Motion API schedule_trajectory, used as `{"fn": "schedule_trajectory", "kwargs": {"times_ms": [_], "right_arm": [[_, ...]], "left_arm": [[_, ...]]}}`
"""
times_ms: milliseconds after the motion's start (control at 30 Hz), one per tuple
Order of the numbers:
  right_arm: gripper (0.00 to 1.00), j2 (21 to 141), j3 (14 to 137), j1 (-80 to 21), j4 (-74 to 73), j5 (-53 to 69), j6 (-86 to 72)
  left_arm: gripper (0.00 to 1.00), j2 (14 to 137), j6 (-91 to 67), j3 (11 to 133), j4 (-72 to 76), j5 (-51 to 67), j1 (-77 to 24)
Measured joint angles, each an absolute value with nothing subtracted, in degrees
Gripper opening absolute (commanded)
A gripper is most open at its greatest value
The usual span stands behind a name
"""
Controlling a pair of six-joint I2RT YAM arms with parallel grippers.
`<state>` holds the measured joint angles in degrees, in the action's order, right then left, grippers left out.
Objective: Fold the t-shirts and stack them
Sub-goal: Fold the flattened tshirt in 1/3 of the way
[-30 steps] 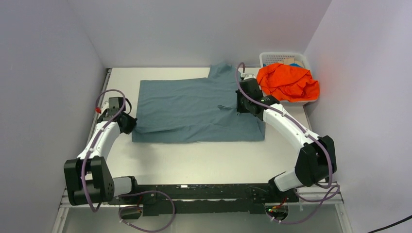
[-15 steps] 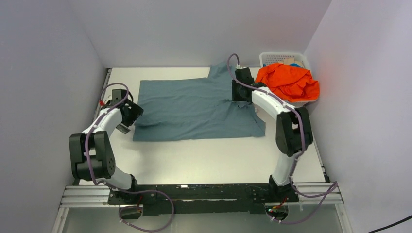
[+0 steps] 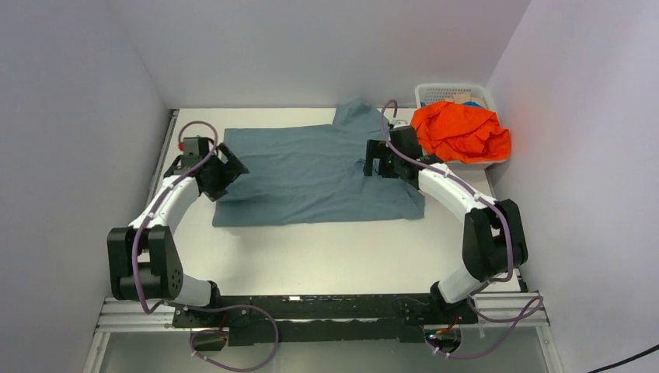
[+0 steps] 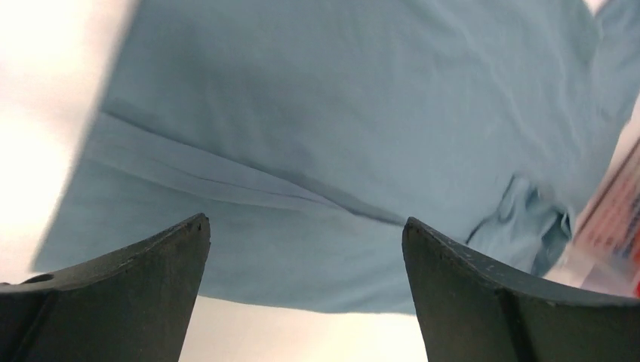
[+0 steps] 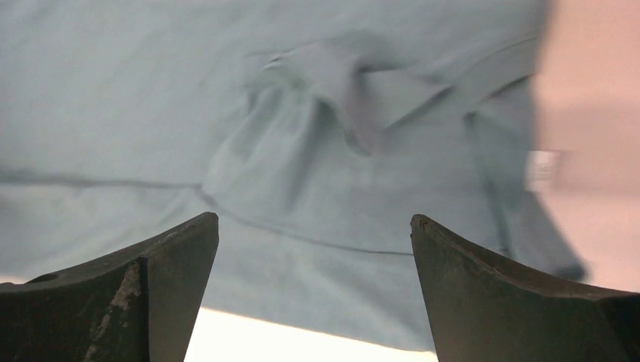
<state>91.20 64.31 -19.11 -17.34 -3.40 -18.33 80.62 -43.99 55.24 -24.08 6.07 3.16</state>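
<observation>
A slate blue-grey t-shirt [image 3: 311, 179] lies spread flat in the middle of the white table [image 3: 326, 256], one sleeve [image 3: 353, 113] pointing to the far edge. My left gripper [image 3: 231, 168] hovers over its left edge, open, with only cloth [image 4: 340, 113] showing between its fingers [image 4: 151, 286]. At the shirt's right side, above a small crease [image 5: 332, 83], my right gripper [image 3: 374, 166] is open too and holds nothing. In the wrist views the left gripper [image 4: 304, 226] and right gripper [image 5: 313, 222] both look down on the shirt [image 5: 151, 90]. An orange t-shirt [image 3: 460, 132] is bunched up in the basket.
The white mesh basket [image 3: 435, 92] stands at the far right corner against the wall. Walls close in the table on the left, back and right. The arm bases sit on a black rail [image 3: 326, 307] at the near edge.
Both grippers went from shut to open and let go of the blue-grey shirt. The left gripper moved from the shirt's near left corner toward the far side; the right arm shifted a little.
</observation>
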Motion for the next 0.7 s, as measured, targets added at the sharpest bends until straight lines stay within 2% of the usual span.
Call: {"fn": "schedule_trajectory", "kwargs": {"times_ms": [133, 267, 500, 700], "right_arm": [[1.00, 91.53, 61.32, -20.45, -12.93, 4.78, -21.10], [1.00, 97.60, 62.54, -21.17, -9.82, 8.23, -22.35], [1.00, 111.26, 73.28, -20.12, -7.42, 4.97, -23.03], [1.00, 119.37, 84.53, -14.98, -4.69, 1.04, -24.86]], "left_arm": [[0.99, 83.70, -42.26, 55.22, -22.44, 9.87, -1.30], [1.00, 88.71, -40.97, 54.13, -20.43, 13.04, -2.92], [0.99, 93.25, -40.01, 52.47, -20.36, 13.04, -2.13], [0.99, 93.27, -39.57, 52.49, -20.18, 13.23, -1.08]]}}
